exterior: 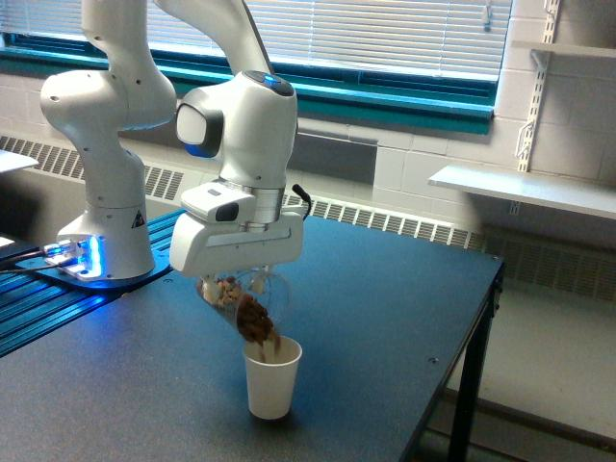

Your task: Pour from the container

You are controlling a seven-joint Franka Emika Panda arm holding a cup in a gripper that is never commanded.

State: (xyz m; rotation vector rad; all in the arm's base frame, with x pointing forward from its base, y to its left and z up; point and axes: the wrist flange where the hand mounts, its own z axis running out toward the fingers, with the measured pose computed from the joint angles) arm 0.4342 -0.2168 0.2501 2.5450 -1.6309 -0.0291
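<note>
Clear plastic container (243, 294), clamped in white gripper (237, 279), tilted; brown bits (258, 330) spilling into white paper cup (271, 376).

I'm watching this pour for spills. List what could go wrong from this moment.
1. The clear container in the gripper is tilted steeply, and brown pieces are sliding out in a clump; a sudden rush could miss the white paper cup's narrow mouth and scatter on the table.
2. The stream lands near the cup's rim on the exterior view's left, so pieces may bounce off.
3. The paper cup stands free and looks light; contact might tip it.
</note>
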